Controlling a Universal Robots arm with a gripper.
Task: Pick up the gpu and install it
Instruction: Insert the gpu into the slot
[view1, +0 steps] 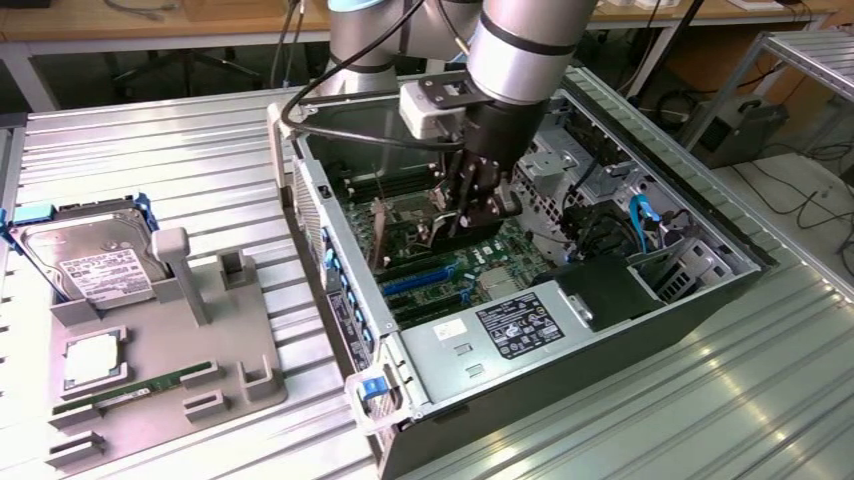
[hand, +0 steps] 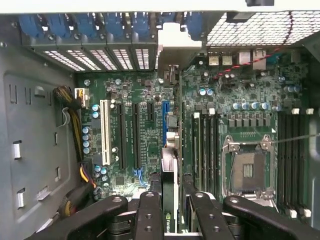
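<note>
Black gpu (hand: 170, 200) is held edge-on, clamped in the tool (hand: 172, 210); it is positioned inside the open computer case (view1: 694, 215), just above the motherboard (hand: 145, 150) slots

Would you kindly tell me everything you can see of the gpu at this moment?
The gpu is a thin dark card seen edge-on, held on edge between the gripper's black fingers, which are shut on it. Its silver end bracket reaches toward the case's rear slot openings. The card hangs inside the open computer case, above the green motherboard, beside the blue expansion slot. Whether it is seated in a slot cannot be told.
</note>
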